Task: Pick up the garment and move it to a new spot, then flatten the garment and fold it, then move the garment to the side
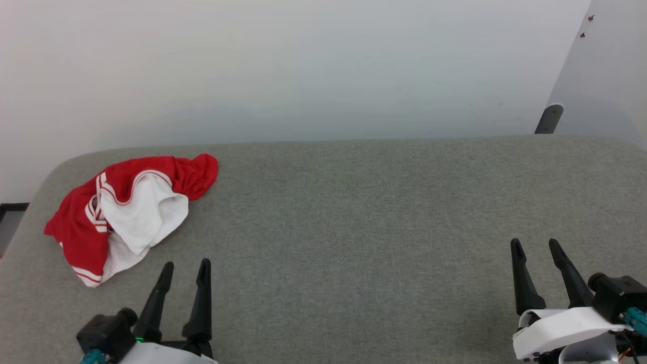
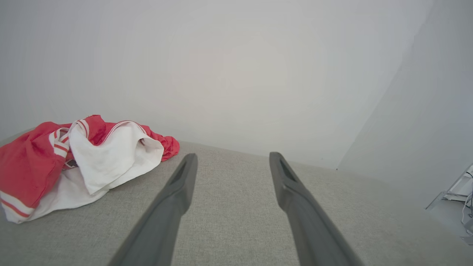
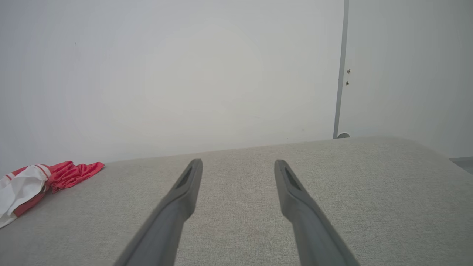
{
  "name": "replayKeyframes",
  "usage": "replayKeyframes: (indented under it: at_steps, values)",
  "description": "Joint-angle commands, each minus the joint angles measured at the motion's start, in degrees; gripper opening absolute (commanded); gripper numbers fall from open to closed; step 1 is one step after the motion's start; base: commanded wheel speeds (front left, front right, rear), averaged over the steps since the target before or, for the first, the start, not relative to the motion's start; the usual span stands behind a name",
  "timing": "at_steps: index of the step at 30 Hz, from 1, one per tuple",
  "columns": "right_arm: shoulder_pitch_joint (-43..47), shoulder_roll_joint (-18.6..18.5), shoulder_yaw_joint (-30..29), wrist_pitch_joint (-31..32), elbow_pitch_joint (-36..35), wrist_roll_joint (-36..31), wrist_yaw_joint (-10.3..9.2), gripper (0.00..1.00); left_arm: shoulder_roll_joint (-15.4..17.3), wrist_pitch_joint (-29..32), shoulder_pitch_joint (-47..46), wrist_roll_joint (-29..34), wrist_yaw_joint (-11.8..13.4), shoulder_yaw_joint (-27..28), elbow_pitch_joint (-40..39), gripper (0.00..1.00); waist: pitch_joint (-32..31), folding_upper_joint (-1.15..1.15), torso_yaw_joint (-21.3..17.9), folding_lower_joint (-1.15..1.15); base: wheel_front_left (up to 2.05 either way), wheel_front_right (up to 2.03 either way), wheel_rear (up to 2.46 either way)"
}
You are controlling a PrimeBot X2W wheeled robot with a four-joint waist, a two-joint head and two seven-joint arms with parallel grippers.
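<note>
Grey woven-fabric surface with rounded corners, set against plain white wall. Garment, red with white striped parts, lies crumpled at far left, just beyond left gripper, not touching. Right gripper well apart at right. Both grippers spread, holding nothing.

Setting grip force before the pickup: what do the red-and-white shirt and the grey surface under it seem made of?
Shirt: soft, thin matte fabric, likely a knit; it lies crumpled in loose folds. Exact fibre unclear. Grey surface: matte woven cloth, like upholstery; a fine weave shows in the wrist views. Whether it is padded cannot be told.
</note>
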Motion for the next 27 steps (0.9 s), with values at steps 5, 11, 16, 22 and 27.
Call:
replayKeyframes:
  at_steps: [5,11,16,22,27]
  values:
    - [0.2,0.1,0.1,-0.8,-0.7,-2.6,0.04,1.00,0.1,-0.9,0.6,2.6,-0.4,0.2,-0.6,1.00,-0.1,0.00,-0.1,0.00,0.00,0.00,0.00]
    - [0.4,0.1,0.2,-1.2,-1.0,-4.8,0.04,1.00,0.2,-1.5,0.7,4.7,-0.7,0.1,-0.8,1.00,-0.2,0.00,-0.1,0.00,0.00,0.00,0.00]
    - [0.7,0.1,0.3,-1.5,-1.3,-6.9,0.04,1.00,0.3,-2.0,0.9,6.3,-0.9,-0.3,-0.6,1.00,-0.4,0.00,0.0,0.00,0.00,0.00,0.00]
    - [1.2,0.1,0.2,-1.6,-1.3,-8.1,0.04,1.00,0.4,-2.3,0.2,7.3,-1.1,-1.0,0.5,1.00,-1.1,0.00,1.9,0.00,0.00,0.00,0.00]
    - [1.5,0.1,0.9,-1.4,-1.2,-7.8,0.04,1.00,0.4,-1.9,-0.5,6.8,-0.6,-1.2,2.0,1.00,-2.3,0.00,5.3,0.00,0.00,0.00,0.00]
